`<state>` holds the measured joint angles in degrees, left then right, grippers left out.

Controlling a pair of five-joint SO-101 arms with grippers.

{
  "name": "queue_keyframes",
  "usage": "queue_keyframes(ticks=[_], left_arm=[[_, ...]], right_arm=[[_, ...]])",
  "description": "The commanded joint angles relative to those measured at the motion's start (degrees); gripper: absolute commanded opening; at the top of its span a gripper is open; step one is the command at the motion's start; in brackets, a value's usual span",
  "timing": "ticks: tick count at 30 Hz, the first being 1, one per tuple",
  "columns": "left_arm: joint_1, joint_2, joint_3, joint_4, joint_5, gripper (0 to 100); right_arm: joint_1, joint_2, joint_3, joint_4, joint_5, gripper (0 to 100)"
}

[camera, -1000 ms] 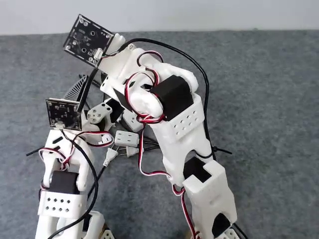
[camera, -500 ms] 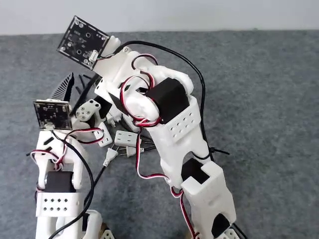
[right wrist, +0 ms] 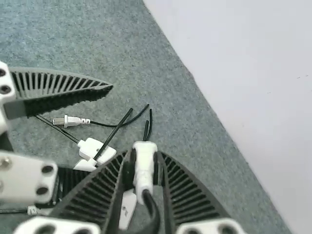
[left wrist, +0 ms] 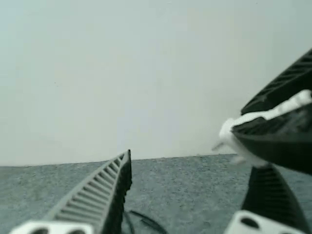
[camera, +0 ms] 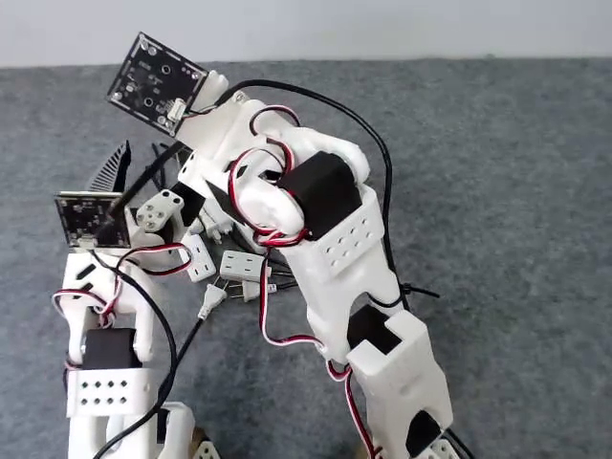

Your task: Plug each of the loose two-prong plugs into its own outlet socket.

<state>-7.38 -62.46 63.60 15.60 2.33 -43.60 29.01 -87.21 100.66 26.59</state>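
Right wrist view showed the right gripper [right wrist: 145,157] clamped on a white plug [right wrist: 143,171] above the carpet [right wrist: 73,29]. The left gripper [left wrist: 195,173] apparently gaped empty. Crowded arms could collide, twisting that plug askew.

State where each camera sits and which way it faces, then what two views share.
High view: fixed above the arms' bases, facing down at the grey table; the left arm, right arm and a loose plug show.
Left wrist view: on the left arm, facing almost level across the table to a pale wall; its own ribbed finger shows.
Right wrist view: on the right arm, facing down at the table; the right gripper, shut on a white plug, shows.
Shared: both wrist views catch that ribbed finger and the held plug.
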Motion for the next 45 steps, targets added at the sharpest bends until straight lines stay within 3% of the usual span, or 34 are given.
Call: queue_keyframes(ticks=[1,16,24,32,40,45], left_arm=[[-2.02,-0.18,-1.27,-1.85,0.79,36],[-2.20,-0.35,2.95,-1.85,-1.93,36],[-10.55,-0.26,8.84,-1.67,-4.48,36],[-21.80,-0.70,9.10,-0.35,-5.89,36],[-22.68,-0.70,8.75,5.45,-9.14,36],[-22.59,-0.79,8.75,7.74,-8.97,36]], right_arm=[[0.13,-3.38,1.67,2.33,-0.35,0.8],[0.48,-2.86,3.16,2.24,-0.09,0.7],[0.31,-2.59,3.60,2.15,2.02,0.7],[0.48,-1.71,17.49,1.80,19.60,0.7],[0.22,-1.71,32.97,2.24,42.11,0.7],[-0.48,-1.63,35.08,2.15,49.76,0.7]])
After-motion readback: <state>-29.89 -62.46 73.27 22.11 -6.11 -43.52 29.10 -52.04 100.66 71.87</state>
